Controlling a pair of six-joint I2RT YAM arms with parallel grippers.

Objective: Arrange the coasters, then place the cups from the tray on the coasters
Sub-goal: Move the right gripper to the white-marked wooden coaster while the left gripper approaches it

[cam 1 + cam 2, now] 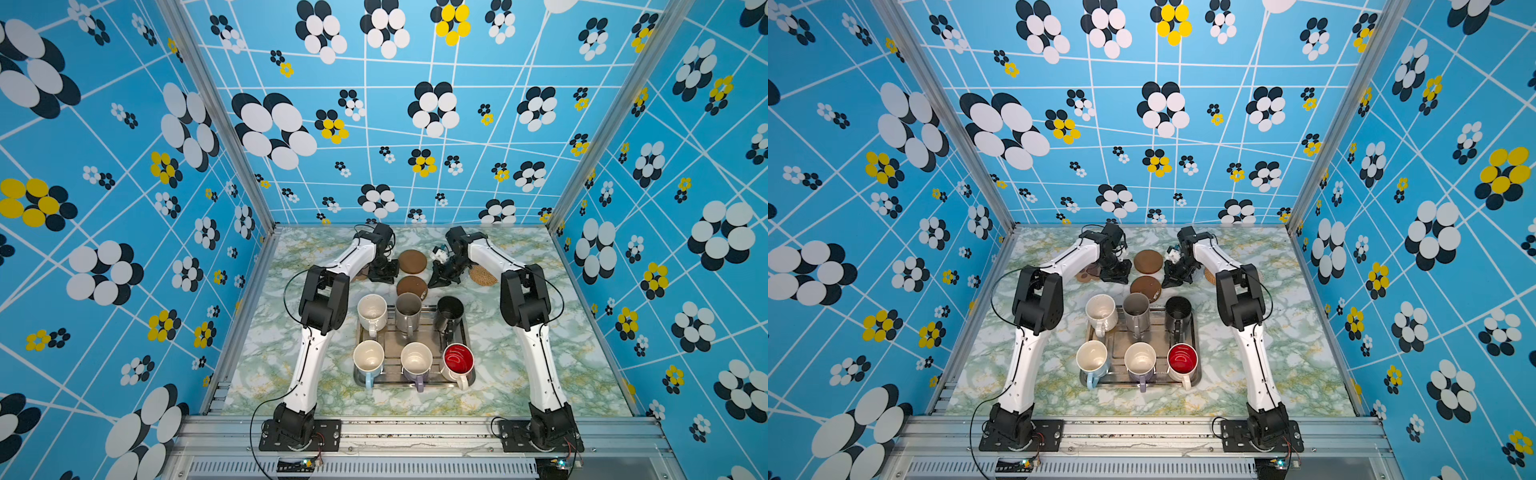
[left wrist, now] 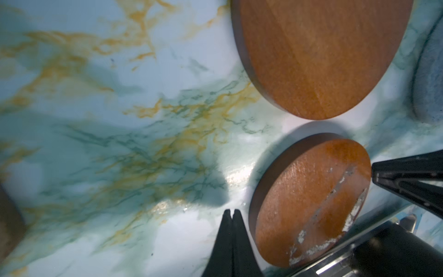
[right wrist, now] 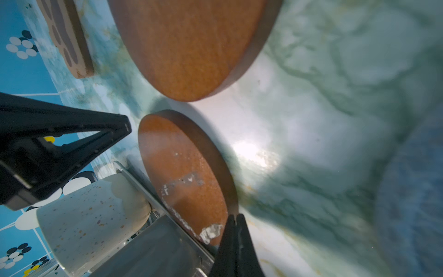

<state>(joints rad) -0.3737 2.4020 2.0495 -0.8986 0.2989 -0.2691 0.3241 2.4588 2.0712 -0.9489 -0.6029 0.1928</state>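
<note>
My left gripper (image 2: 230,211) and right gripper (image 3: 236,216), both closed and empty, flank a scuffed, grainy round brown coaster (image 2: 311,203) on the glossy marbled desk (image 2: 119,120), beside the silver metal tray's (image 1: 392,338) far rim.

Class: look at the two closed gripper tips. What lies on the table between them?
The scuffed round brown coaster lies between the left gripper and the right gripper, one at each side of its edge. Both wrist views show this.
</note>
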